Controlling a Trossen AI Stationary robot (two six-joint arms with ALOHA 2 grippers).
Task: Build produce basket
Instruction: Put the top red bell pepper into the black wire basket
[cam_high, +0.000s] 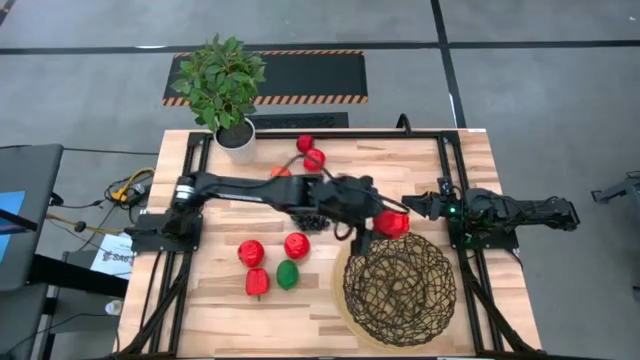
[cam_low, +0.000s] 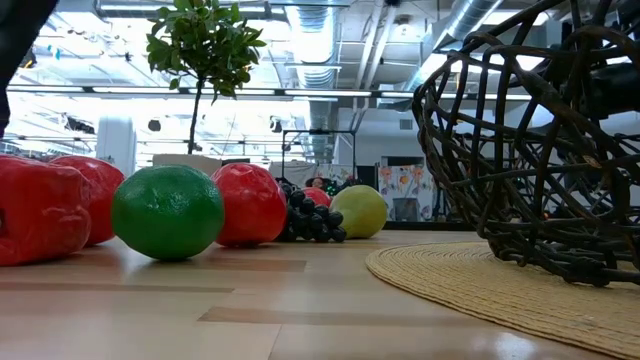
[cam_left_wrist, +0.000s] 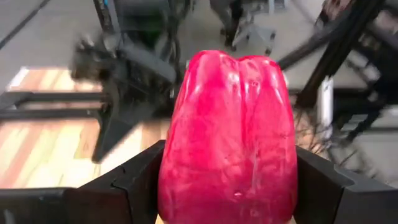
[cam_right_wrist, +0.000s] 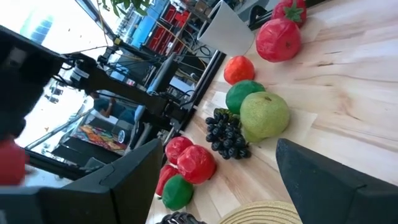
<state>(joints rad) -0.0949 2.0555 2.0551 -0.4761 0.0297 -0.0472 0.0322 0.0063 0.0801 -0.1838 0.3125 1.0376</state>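
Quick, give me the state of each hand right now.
Left hand: shut on a red pepper, at the basket's far rim.
Right hand: open, holding nothing, waiting at the table's right side.

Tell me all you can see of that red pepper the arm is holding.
The red pepper is a glossy, lobed toy that looks like plastic, with shallow grooves down its sides. It is clamped between the left gripper's two dark fingers, off the table. From above it hangs at the far rim of the basket, not yet inside. Only the fingers appear to touch it.
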